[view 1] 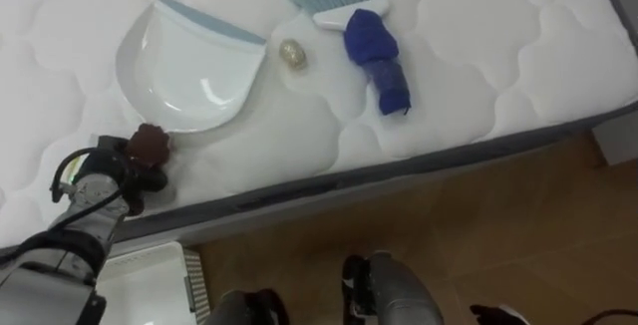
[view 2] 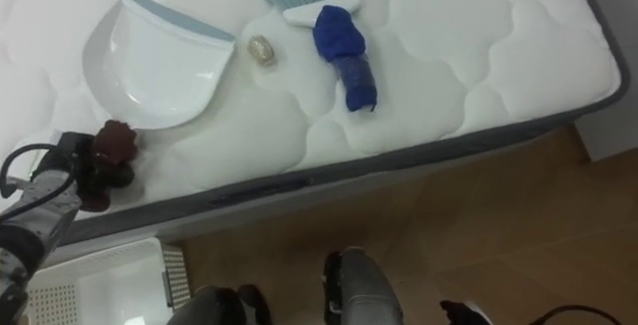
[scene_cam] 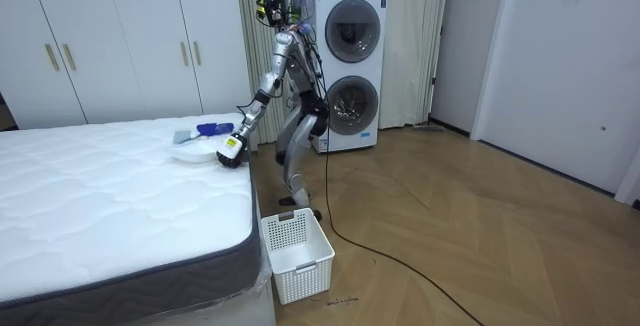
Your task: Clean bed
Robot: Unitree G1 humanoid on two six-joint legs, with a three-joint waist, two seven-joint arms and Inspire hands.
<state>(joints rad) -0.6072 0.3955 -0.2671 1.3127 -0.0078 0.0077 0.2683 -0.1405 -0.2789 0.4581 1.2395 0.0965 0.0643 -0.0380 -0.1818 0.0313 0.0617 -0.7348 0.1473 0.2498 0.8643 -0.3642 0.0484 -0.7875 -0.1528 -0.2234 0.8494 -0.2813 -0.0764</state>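
Note:
A white dustpan (view 1: 189, 66) with a pale blue lip lies on the white mattress (view 1: 498, 56), mouth towards the far side. To its right rests a small beige ball (view 1: 292, 54). Further right lies a hand brush (view 1: 371, 41) with a dark blue handle and light blue bristles. My left hand (view 1: 118, 180) is at the mattress's near edge, just below the dustpan, fingers curled round a dark red-brown lump (view 1: 150, 144) that touches the pan's near rim. In the room view I stand at the bed's side with that left hand (scene_cam: 232, 151) down on the mattress.
A white slatted basket (scene_cam: 295, 251) stands on the wooden floor by the bed's corner, below my left arm. Stacked washing machines (scene_cam: 350, 66) are behind me, and white wardrobes (scene_cam: 120, 46) lie beyond the bed.

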